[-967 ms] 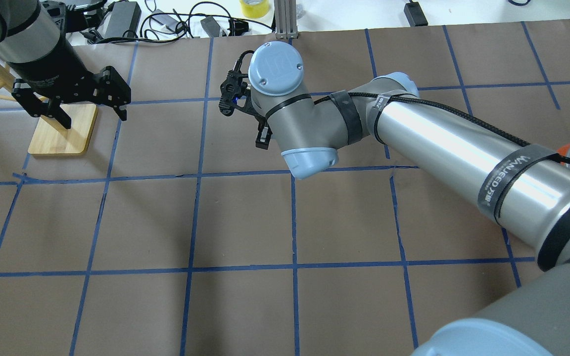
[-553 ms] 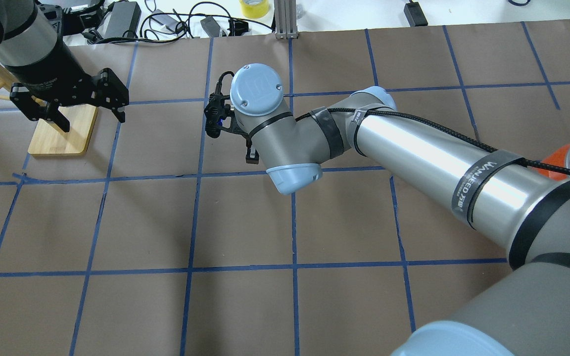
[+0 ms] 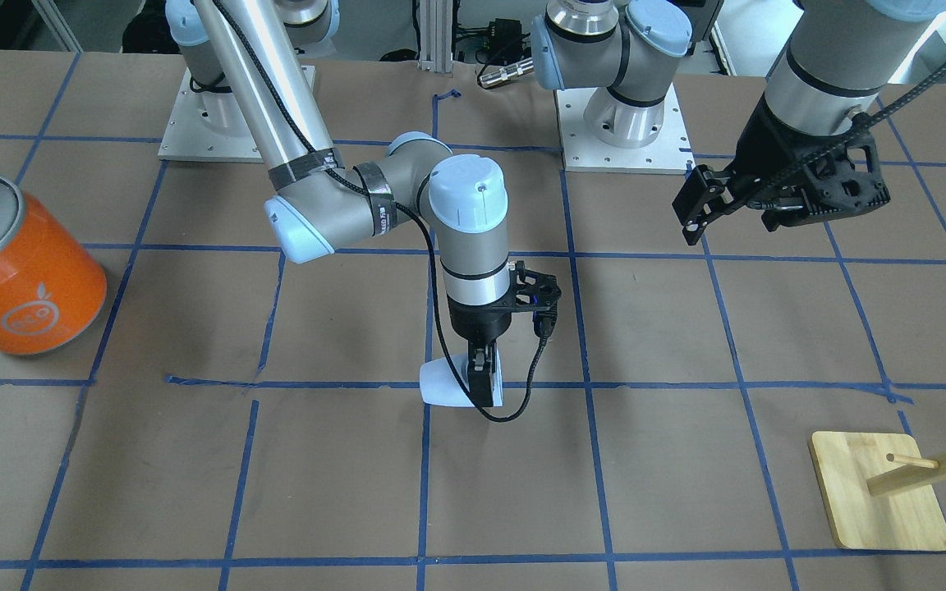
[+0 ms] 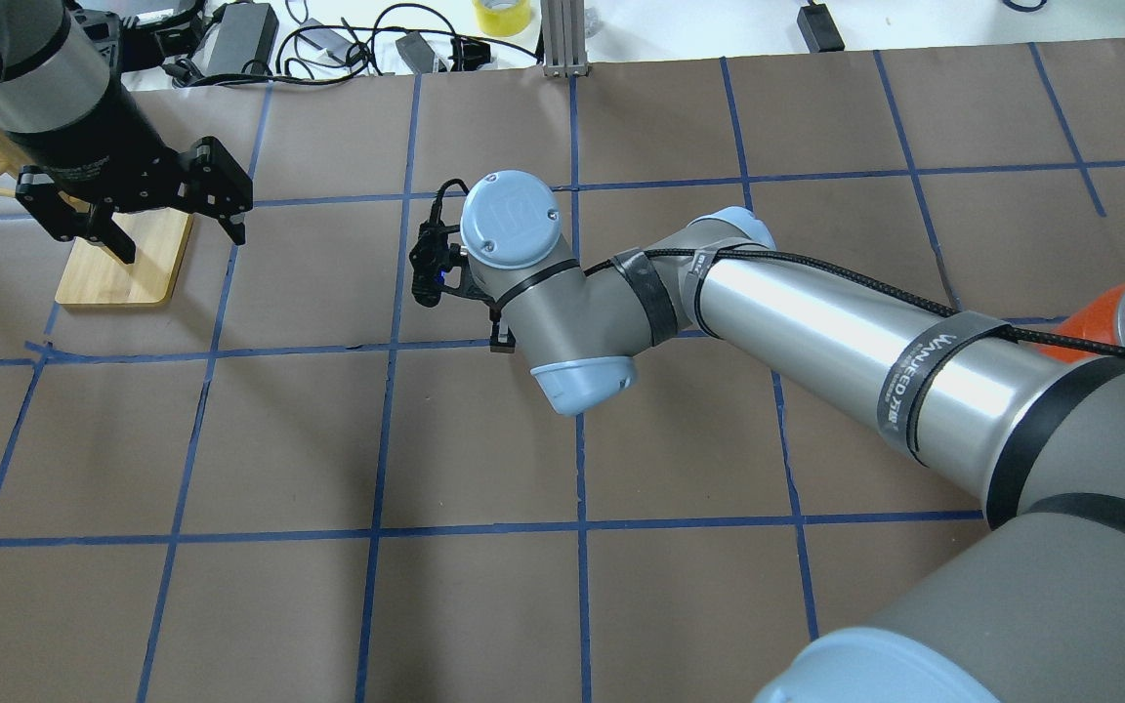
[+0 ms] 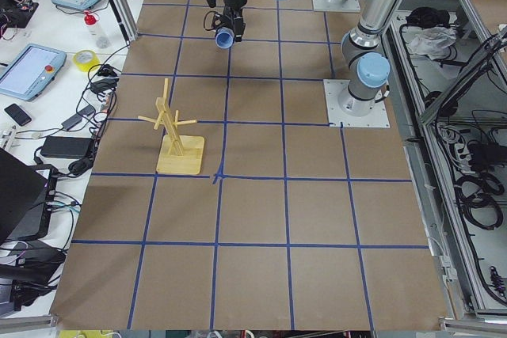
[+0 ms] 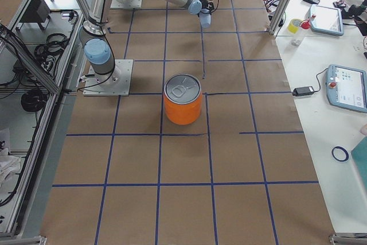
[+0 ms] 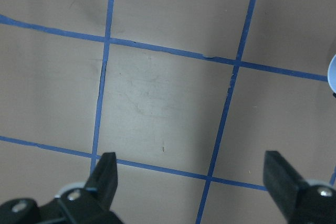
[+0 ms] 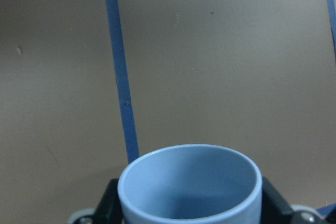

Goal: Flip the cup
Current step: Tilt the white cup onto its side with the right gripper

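The right tool (image 3: 481, 384) is clamped on the cup (image 3: 443, 386), holding it on its side above the counter (image 3: 194, 492), likely partway through turning it over. The left tool (image 7: 191, 174) hangs spread and empty. The orange can (image 3: 17, 271) and the wooden stand (image 3: 879, 501) sit well apart, neither obstructing.

The table (image 4: 484, 605) was covered in brown paper marked into squares by blue tape (image 4: 377, 535), under even light that left only soft shadows. Along its far edge ran a white bench (image 6: 321, 55) with screens (image 6: 347, 87), a yellow tape roll (image 4: 502, 15), black power bricks (image 4: 240, 34) and loose cables (image 4: 348, 44), and an aluminium post (image 4: 562, 39) stood at the seam between the two. Behind the table, past an aluminium rail (image 5: 432, 164), more black cables (image 5: 475, 187) lay coiled on grey metal.
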